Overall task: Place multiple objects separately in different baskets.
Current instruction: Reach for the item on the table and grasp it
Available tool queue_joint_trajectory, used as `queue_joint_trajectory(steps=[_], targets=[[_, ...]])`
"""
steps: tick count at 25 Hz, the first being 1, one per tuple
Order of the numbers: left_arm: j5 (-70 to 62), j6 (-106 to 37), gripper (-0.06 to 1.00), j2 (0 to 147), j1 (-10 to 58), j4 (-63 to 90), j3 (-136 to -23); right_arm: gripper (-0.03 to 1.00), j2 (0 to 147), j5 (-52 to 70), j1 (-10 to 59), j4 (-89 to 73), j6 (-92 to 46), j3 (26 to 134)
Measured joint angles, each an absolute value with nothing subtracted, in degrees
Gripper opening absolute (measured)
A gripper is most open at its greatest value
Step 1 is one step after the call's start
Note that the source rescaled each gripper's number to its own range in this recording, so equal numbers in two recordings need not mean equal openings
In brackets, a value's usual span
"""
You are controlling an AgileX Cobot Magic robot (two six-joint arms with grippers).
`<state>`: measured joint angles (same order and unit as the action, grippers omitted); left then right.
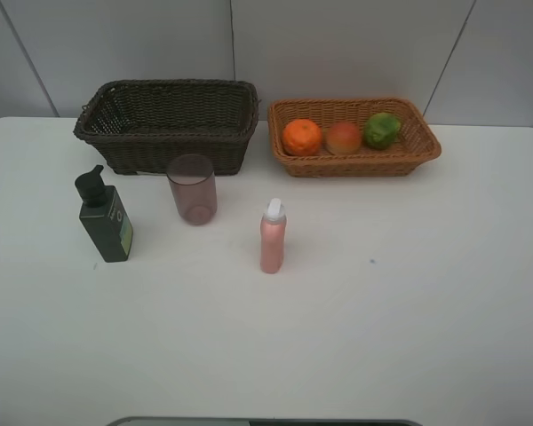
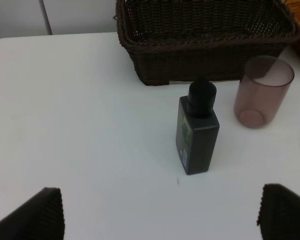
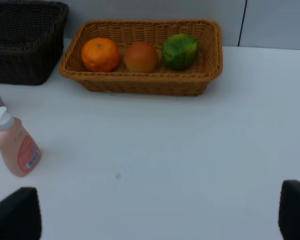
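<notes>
The orange [image 1: 301, 137], the red-orange fruit [image 1: 343, 138] and the green fruit [image 1: 381, 130] lie in the light orange-brown basket [image 1: 426, 135] at the back right. The dark brown basket [image 1: 102, 133] at the back left holds nothing that I can see. In front of it stand the dark green pump bottle [image 1: 104, 218], the pinkish-purple cup [image 1: 193, 189] and the pink white-capped bottle [image 1: 272, 236]. Neither arm shows in the high view. My left gripper [image 2: 160, 212] is open, short of the pump bottle [image 2: 197, 130]. My right gripper [image 3: 155, 215] is open, with the pink bottle [image 3: 14, 145] off to one side.
The white table [image 1: 409, 302] reaches back to a grey panelled wall behind the baskets. A grey strip [image 1: 266, 422] shows at the table's front edge.
</notes>
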<state>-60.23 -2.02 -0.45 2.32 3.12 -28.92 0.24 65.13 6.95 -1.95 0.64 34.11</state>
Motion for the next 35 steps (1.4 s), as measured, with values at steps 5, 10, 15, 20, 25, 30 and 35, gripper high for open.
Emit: queue_joint_trajectory(steps=[5, 10, 15, 20, 25, 30, 35], targets=[[-60.2, -2.0, 1.0, -0.4, 2.3, 3.1, -28.9, 1.0, -0.2, 65.2, 6.9, -2.0, 0.6, 32.0], [-60.2, -2.0, 1.0, -0.4, 2.3, 3.1, -28.9, 1.0, -0.2, 64.2, 6.9, 0.0, 0.6, 31.9], [-60.2, -2.0, 1.0, -0.4, 2.3, 3.1, -28.9, 1.0, -0.2, 61.4, 6.9, 3.9, 0.6, 30.0], [-60.2, -2.0, 1.0, -0.4, 2.3, 3.1, -28.9, 1.0, -0.2, 60.9, 4.6, 4.5, 0.6, 30.0], [-60.2, -2.0, 1.0, -0.4, 2.3, 3.1, -28.9, 1.0, -0.2, 60.9, -1.2, 4.5, 0.6, 30.0], [-60.2, -2.0, 1.0, -0.4, 2.3, 3.1, -28.9, 1.0, -0.2, 60.9, -2.4, 4.6, 0.6, 30.0], [-60.2, -2.0, 1.0, -0.4, 2.3, 3.1, -28.9, 1.0, -0.2, 60.9, -2.4, 4.6, 0.6, 30.0]])
